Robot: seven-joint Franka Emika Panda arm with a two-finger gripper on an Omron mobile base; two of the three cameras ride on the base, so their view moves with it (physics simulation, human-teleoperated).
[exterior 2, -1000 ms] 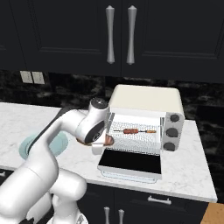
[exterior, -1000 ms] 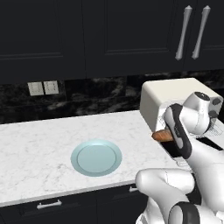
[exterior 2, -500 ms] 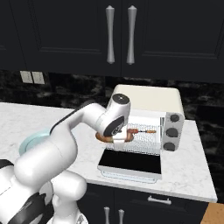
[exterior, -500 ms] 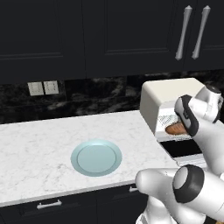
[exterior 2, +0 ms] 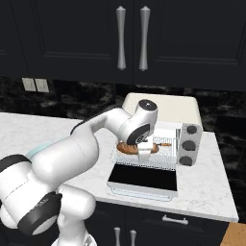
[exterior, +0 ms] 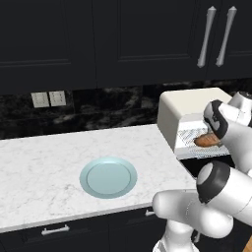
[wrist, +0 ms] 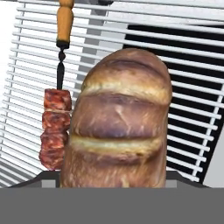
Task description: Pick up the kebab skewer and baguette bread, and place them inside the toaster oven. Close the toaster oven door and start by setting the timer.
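We are holding the plump golden-brown scored baguette loaf [wrist: 119, 122] in our tool [exterior 2: 143, 154], over the cream toaster oven's [exterior 2: 163, 108] wire rack [wrist: 183, 87], beside the meat-threaded kebab skewer [wrist: 56, 118].

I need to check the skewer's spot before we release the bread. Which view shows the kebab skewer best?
The hand view: the kebab skewer lies on the wire rack beside the baguette bread, its meat chunks and handle clear. The right base view shows a small piece of it past the arm. The left base view gives nothing clear.
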